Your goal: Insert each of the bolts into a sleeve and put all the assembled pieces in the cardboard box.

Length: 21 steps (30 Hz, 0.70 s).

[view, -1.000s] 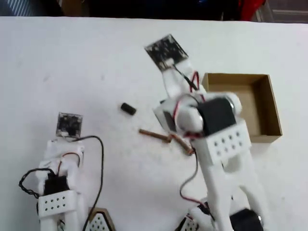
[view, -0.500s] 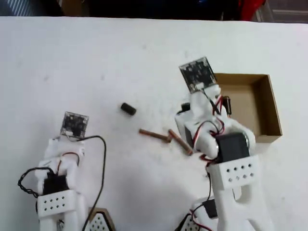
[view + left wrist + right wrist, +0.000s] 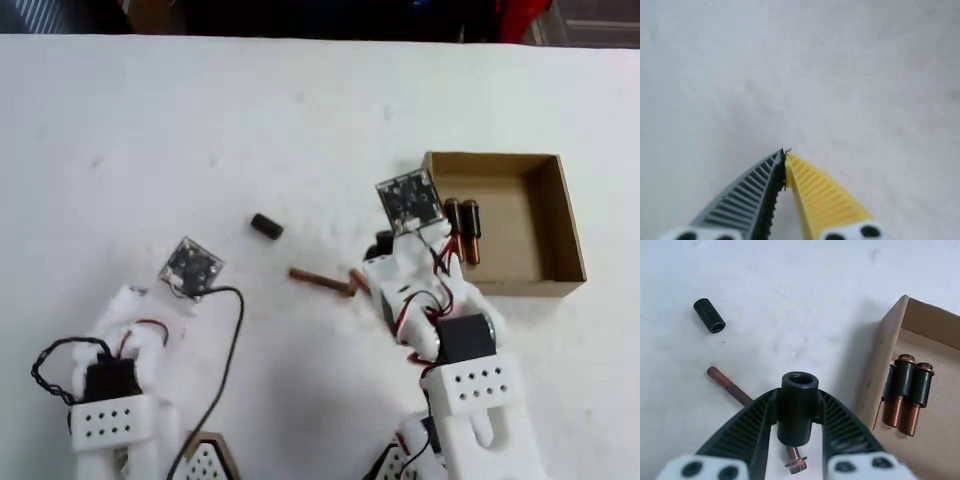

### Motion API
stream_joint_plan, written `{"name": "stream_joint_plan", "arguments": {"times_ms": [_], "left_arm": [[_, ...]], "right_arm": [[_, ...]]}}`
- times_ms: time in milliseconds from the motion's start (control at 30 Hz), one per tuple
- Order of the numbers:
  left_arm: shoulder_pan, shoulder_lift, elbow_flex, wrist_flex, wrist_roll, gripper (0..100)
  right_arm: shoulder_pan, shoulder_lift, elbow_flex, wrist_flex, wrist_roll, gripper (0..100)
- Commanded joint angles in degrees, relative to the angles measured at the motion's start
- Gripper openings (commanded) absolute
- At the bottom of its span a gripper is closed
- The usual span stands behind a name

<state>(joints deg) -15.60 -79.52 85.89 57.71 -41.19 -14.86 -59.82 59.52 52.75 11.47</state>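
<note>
The right arm (image 3: 470, 385) has drawn back from over the cardboard box (image 3: 515, 215) toward the tabletop's (image 3: 150, 110) near edge. The left arm (image 3: 115, 400) has swung its wrist toward the middle. The box sits on the right half, well short of the far edge. Inside lie three assembled pieces (image 3: 461, 228), copper shanks in black barrels, so that much looks done. The right gripper (image 3: 797, 396) has its fingers clamped on an upright black sleeve (image 3: 799, 410) above a bolt (image 3: 796, 462), probably the next pairing. A second bolt (image 3: 320, 280) and a loose sleeve (image 3: 266, 227) lie mid-tabletop. The left gripper (image 3: 785, 156) has its fingers pressed together, empty.
</note>
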Motion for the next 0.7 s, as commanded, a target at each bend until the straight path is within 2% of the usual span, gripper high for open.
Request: {"name": "stream_joint_plan", "arguments": {"times_ms": [0, 300, 667], "left_arm": [[3.47, -0.48, -8.53, 5.54, -0.88, 2], [13.58, -0.22, -19.25, 15.30, -1.85, 2], [18.07, -0.04, -21.89, 18.73, -3.78, 2]], "right_arm": [[3.38, -1.71, 1.41, -3.47, 0.35, 1.9], [4.62, -6.37, 13.19, -16.84, 0.35, 1.8], [4.62, -18.07, 20.84, -18.15, 0.18, 1.8]]}}
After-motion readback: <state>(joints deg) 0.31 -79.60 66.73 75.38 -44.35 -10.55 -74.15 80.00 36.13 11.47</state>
